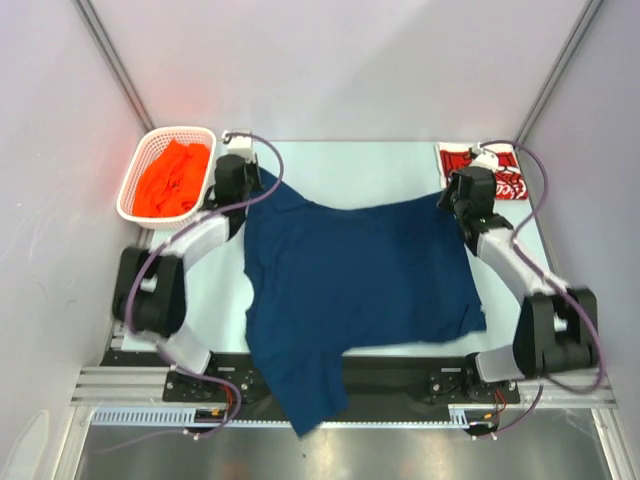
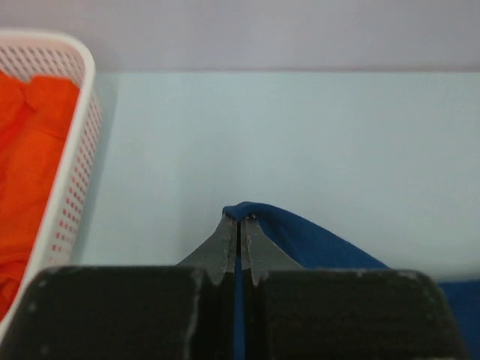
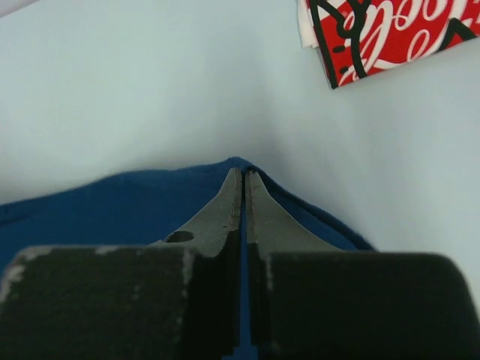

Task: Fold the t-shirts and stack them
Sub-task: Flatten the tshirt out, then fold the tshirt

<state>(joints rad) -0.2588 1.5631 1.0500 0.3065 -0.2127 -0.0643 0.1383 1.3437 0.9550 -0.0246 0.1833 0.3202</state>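
1. The left gripper (image 2: 238, 223) is clamped shut on one far corner of the navy shirt (image 1: 360, 280). A small fold of blue cloth pokes out past the tips of its fingers (image 2: 225, 244).
2. The right gripper (image 3: 245, 178) is closed the same way on the other far corner, with cloth pinched between its jaws.
3. Held at these 2 corners, the shirt's far edge stretches across the table (image 1: 380, 165) between the arms and sags a little in the middle. This hold seems meant to spread the cloth flat before folding.
4. The body of the navy shirt is held up in the air over the middle of the table. One part hangs over the near edge between the arm bases, so the shirt is not fully laid out.
5. The red shirt (image 1: 512, 185) lies at the far right corner, just beyond the right gripper. It appears folded and is probably the start of the stack.
6. The orange shirt (image 1: 170, 180) sits crumpled in the white basket (image 1: 128, 190) at the far left, apparently waiting its turn.
7. By this reading, 1 of 3 shirts is done. The next move likely calls for both arms to draw the cloth away together, keeping the edge taut.
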